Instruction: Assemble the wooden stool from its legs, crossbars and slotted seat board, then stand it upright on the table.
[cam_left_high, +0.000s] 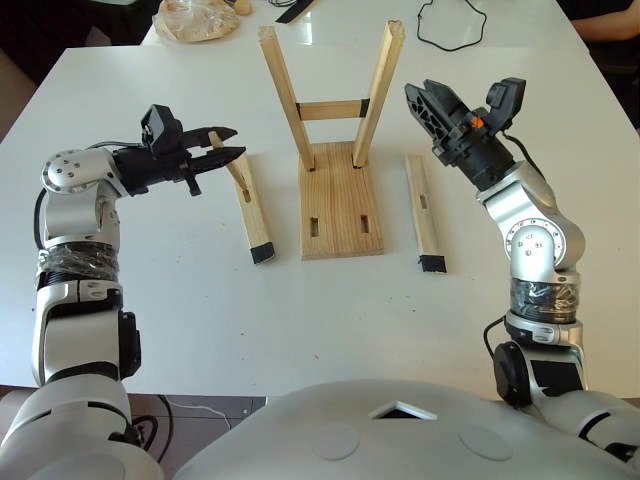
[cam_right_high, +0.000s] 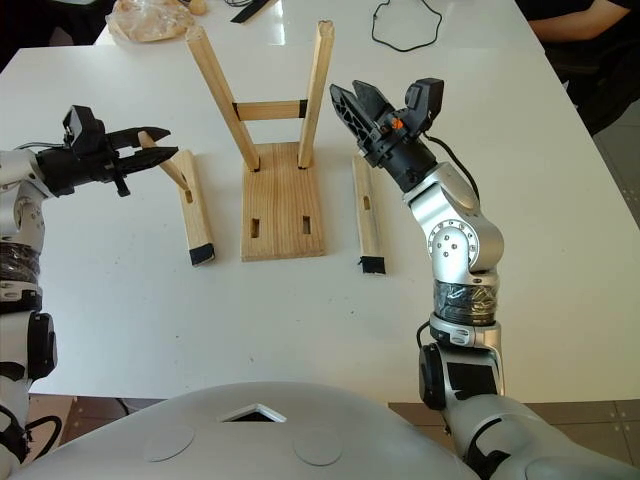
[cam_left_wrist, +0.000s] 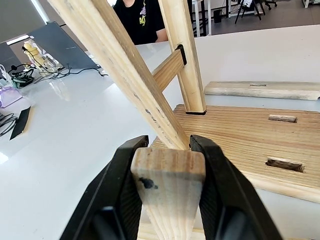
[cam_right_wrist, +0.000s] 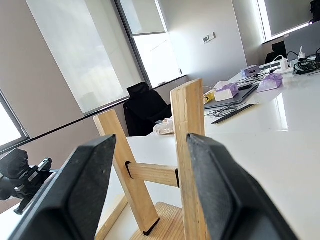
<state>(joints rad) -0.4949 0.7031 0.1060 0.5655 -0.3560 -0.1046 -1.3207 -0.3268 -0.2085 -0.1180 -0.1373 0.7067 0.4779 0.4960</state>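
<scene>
Plainly, in the head view the seat board (cam_left_high: 340, 230) is lying flat mid-table. A left standing leg (cam_left_high: 285, 90) and a right standing leg (cam_left_high: 380, 85) are rising from its far slots, with a crossbar (cam_left_high: 330, 110) bridging them. The left loose leg (cam_left_high: 256, 220) and the right loose leg (cam_left_high: 424, 210) are lying just beside the board, one on each side. The left gripper (cam_left_high: 232, 142) is clamping a short bar (cam_left_high: 233, 172) that is angling up from the left loose leg. The right gripper (cam_left_high: 438, 105) is hanging near the right standing leg with its fingers spread, holding nothing.

In the left wrist view the fingers (cam_left_wrist: 125, 185) are pinching the bar's end grain squarely.

In the right wrist view the spread fingers (cam_right_wrist: 80, 190) are framing the upright leg without touching it.

The wood looks light, stiff and dry (so unlikely to slip). The push-fit joints may wobble, though, so I would take each leg by its flat faces near mid-length, clear of the slot.
</scene>
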